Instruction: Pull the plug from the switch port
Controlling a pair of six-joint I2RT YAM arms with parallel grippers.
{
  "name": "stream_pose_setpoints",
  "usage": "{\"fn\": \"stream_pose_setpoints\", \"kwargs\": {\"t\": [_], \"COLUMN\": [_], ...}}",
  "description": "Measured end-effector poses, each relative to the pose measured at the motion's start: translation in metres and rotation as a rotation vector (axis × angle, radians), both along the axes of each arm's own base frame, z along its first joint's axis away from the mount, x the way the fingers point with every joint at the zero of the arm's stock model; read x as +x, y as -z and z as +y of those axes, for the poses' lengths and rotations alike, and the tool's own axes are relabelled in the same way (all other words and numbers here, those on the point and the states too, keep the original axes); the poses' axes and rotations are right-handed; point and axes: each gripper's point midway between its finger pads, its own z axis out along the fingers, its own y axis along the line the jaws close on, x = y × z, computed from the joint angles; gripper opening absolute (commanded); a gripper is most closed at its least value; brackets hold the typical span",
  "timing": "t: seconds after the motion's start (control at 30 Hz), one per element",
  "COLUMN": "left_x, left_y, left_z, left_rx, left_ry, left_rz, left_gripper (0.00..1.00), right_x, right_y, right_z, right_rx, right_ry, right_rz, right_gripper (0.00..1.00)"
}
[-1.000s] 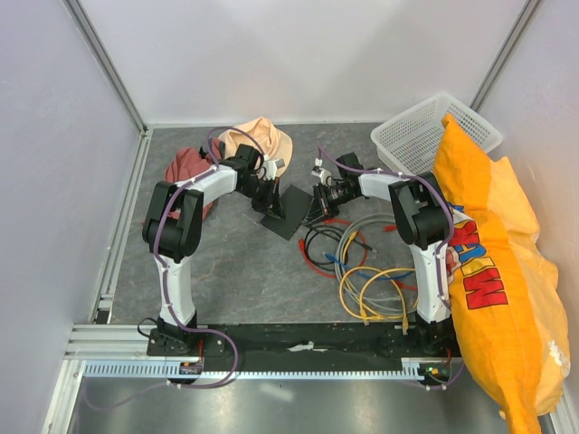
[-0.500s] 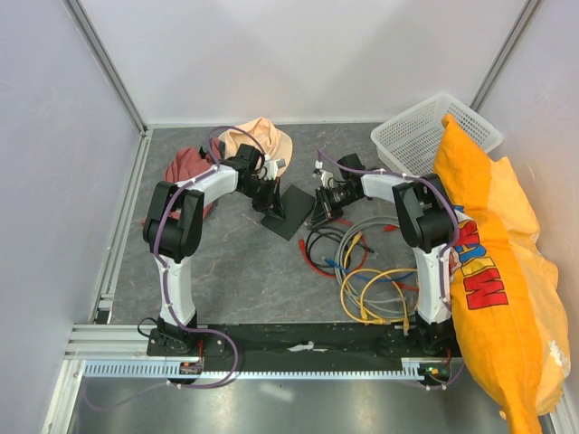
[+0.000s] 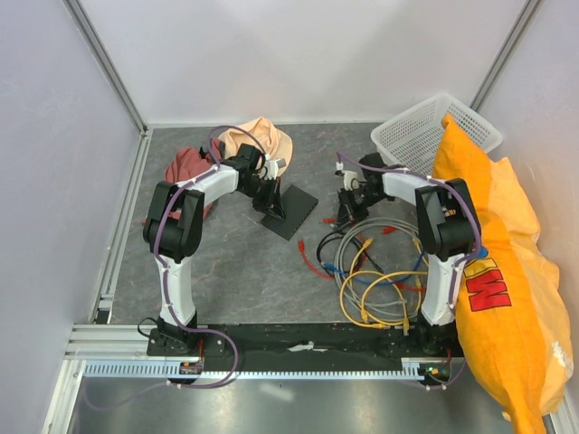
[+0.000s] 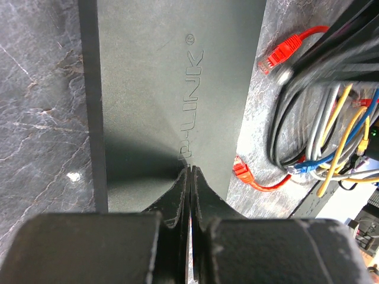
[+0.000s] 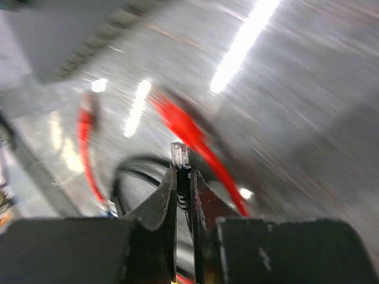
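Touching the top of the switch [image 4: 160, 89], which lay flat on the counter [image 3: 235, 271], the left end effector [image 4: 188, 171] was squeezed fully closed. The right end effector [image 5: 182, 174] clamped the plug [image 5: 179, 155] by its black boot, apart from the switch, over loose cables [image 3: 371, 271].

The letters "P-LINK" and a registered mark are seen embossed on the switch [image 4: 172, 89] — the word's start is hidden. Large red lettering is printed on the orange bag [image 3: 507, 344] — it cannot be read.
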Motion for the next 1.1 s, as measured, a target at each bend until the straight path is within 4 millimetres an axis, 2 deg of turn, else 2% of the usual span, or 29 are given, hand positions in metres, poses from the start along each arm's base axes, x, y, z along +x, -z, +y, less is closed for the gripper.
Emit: {"fn": "stream_pose_setpoints", "kwargs": {"t": [0.17, 0.4, 0.53, 0.77, 0.87, 1.03, 1.1], "left_x": [0.000, 0.001, 0.002, 0.004, 0.004, 0.005, 0.006], "left_y": [0.000, -0.001, -0.001, -0.002, -0.002, -0.002, -0.003], "left_z": [0.000, 0.000, 0.000, -0.001, -0.002, -0.003, -0.001], "left_rx": [0.000, 0.000, 0.004, 0.016, 0.021, 0.028, 0.043], "left_ry": [0.000, 0.000, -0.002, -0.001, 0.000, 0.003, 0.004], "left_rz": [-0.001, -0.002, -0.006, -0.020, -0.024, -0.035, -0.051], "left_gripper": [0.02, 0.02, 0.02, 0.02, 0.02, 0.02, 0.02], "right_x": [0.000, -0.001, 0.006, 0.019, 0.023, 0.023, 0.021], "right_y": [0.001, 0.001, -0.002, -0.015, -0.019, -0.023, -0.029], "right_z": [-0.065, -0.146, -0.190, -0.218, -0.223, -0.230, -0.244], "right_rx": [-0.134, -0.291, -0.406, -0.490, -0.498, -0.538, -0.621], "right_ry": [0.102, 0.266, 0.344, 0.418, 0.441, 0.459, 0.493], "right_rz": [-0.048, -0.083, -0.123, -0.177, -0.194, -0.210, -0.233], "right_gripper": [0.00, 0.01, 0.00, 0.01, 0.01, 0.00, 0.00]}}
